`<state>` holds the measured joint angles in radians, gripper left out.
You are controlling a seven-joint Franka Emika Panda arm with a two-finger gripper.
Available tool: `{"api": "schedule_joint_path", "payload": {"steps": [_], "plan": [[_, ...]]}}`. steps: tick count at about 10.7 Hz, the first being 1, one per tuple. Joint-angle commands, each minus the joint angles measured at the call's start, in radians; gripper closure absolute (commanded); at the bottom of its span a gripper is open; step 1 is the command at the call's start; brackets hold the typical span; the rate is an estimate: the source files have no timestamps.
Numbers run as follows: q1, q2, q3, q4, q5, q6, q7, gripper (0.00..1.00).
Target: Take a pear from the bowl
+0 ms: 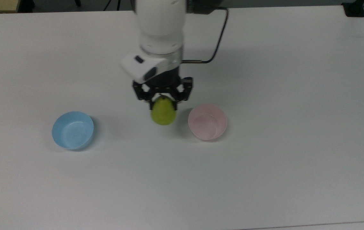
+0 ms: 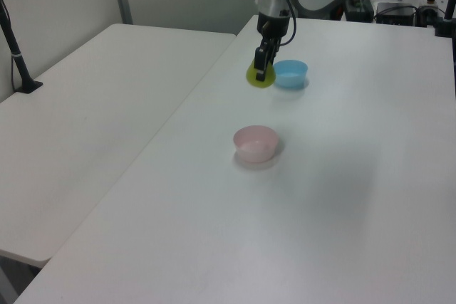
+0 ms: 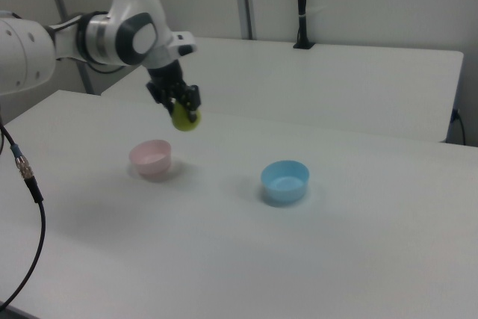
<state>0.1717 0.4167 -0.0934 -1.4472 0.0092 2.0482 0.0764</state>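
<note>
My gripper point(image 1: 163, 101) point(image 2: 259, 70) point(image 3: 181, 109) is shut on the yellow-green pear point(image 1: 163, 112) point(image 2: 259, 77) point(image 3: 185, 119), which hangs in the air well above the table. The pale pink bowl point(image 1: 207, 122) point(image 2: 256, 143) point(image 3: 151, 158) stands on the table with nothing in it. In the top view the pear is left of the pink bowl, between it and a light blue bowl point(image 1: 73, 130).
The light blue bowl point(image 2: 291, 74) point(image 3: 284, 181) also holds nothing and sits on the white table point(image 1: 265, 175). A black cable point(image 1: 217, 38) runs from the wrist. A second white table point(image 2: 92, 119) adjoins at the left view's left.
</note>
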Motion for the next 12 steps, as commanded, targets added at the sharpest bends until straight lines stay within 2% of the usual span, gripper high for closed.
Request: {"api": "schedule_joint_path", "payload": {"steps": [1,5,8,9,10,11,12], "plan": [[-0.107,-0.013,0.001,-0.027,-0.009,-0.003,-0.079,0.59],[-0.126,0.088,0.001,-0.033,-0.015,0.009,-0.099,0.57],[-0.13,0.128,0.001,-0.036,-0.046,0.012,-0.101,0.47],[-0.129,0.128,0.001,-0.051,-0.052,0.015,-0.101,0.41],[-0.129,0.128,0.001,-0.053,-0.057,0.015,-0.101,0.3],[-0.129,0.126,0.001,-0.053,-0.055,0.01,-0.101,0.12],[-0.126,0.123,0.001,-0.052,-0.055,0.009,-0.096,0.0]]}}
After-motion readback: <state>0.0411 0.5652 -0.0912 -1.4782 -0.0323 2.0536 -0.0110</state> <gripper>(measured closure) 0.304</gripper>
